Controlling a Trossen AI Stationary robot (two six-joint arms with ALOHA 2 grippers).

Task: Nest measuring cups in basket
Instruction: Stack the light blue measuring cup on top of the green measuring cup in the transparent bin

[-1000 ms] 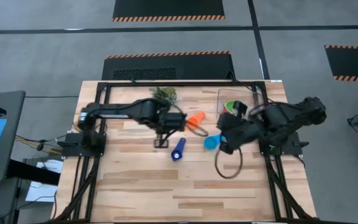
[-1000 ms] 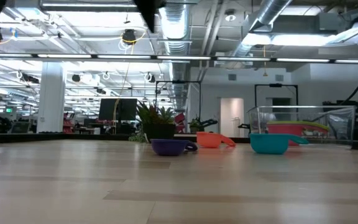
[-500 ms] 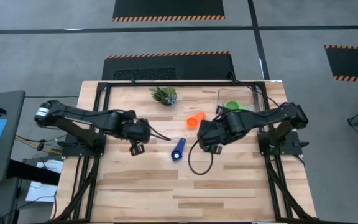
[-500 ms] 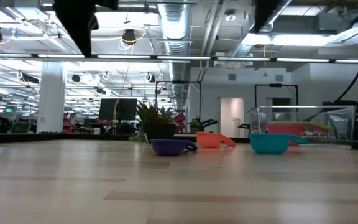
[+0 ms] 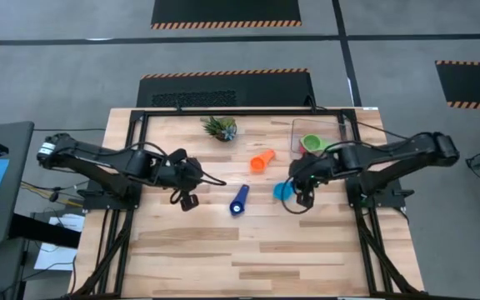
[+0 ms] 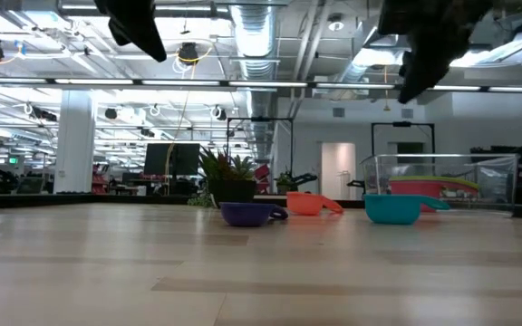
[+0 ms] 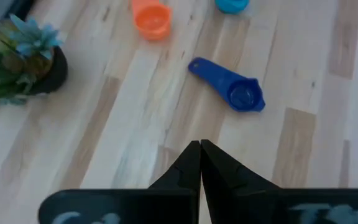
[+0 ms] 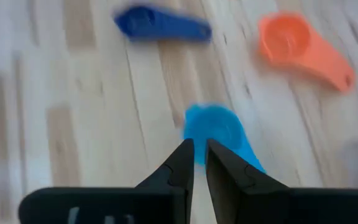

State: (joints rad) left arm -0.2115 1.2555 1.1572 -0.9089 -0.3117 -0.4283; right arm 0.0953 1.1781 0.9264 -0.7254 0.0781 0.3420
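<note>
Light blue cup lies just beyond right fingers.

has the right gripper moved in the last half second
Yes. In the high view the right gripper has shifted away from the orange cup toward the basket side, and now hangs beside the light blue cup.

left gripper: jaws closed, empty | right gripper: jaws slightly parted (narrow gap), aloft
</note>
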